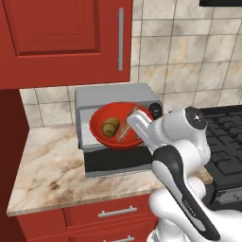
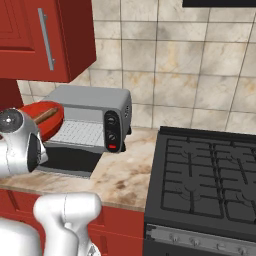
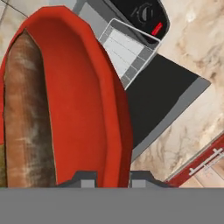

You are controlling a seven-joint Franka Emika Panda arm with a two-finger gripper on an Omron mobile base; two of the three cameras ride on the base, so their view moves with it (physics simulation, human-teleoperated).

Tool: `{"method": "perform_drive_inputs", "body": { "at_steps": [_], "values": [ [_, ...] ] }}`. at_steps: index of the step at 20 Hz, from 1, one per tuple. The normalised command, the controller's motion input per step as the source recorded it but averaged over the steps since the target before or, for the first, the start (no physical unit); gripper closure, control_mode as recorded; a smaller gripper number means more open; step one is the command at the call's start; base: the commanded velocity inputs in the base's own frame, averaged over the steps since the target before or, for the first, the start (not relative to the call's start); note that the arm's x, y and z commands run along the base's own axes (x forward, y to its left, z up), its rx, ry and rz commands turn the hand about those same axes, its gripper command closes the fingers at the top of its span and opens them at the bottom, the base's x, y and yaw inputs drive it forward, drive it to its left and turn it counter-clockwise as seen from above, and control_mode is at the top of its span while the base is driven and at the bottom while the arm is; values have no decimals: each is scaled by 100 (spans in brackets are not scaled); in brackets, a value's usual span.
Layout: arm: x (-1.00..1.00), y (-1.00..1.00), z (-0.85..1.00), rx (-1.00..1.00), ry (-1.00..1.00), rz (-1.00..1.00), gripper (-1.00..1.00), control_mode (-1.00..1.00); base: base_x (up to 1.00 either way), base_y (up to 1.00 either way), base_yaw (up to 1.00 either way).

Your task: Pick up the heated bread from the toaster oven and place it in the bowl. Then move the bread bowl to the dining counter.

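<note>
I have the bowl [image 1: 118, 125] up in the air now, in the middle of the left base view, right in front of the oven [image 1: 113, 101]. My pincer [image 3: 113, 178] is shut tight on the bowl's rim, one tip on each side of the red wall at the bottom of the hand view. The bowl tips toward the camera. The bread [image 1: 110, 127] sits inside it, left of middle, next to a long brown stick [image 1: 126, 126]. So the bread step looks done, and I am on the carry step.

The oven door hangs open under the bowl, down on the table [image 1: 47, 165]. The stove [image 2: 205, 175] is at the right.

Next I think I must level the bowl so the bread does not roll out, back away from the oven, and drive to the dining counter.
</note>
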Motion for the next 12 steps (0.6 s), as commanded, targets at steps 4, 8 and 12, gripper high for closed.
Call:
{"method": "perform_drive_inputs", "body": {
  "at_steps": [4, 8, 12],
  "values": [
    [0, -22, 0, 2, 3, -4, 100, -100, 0, 0, 0],
    [0, 0, 0, 0, 0, 0, 100, 100, -40, -22, 8],
    [0, 0, 0, 0, 0, 0, 100, 100, -100, -66, 45]
  ]
}}
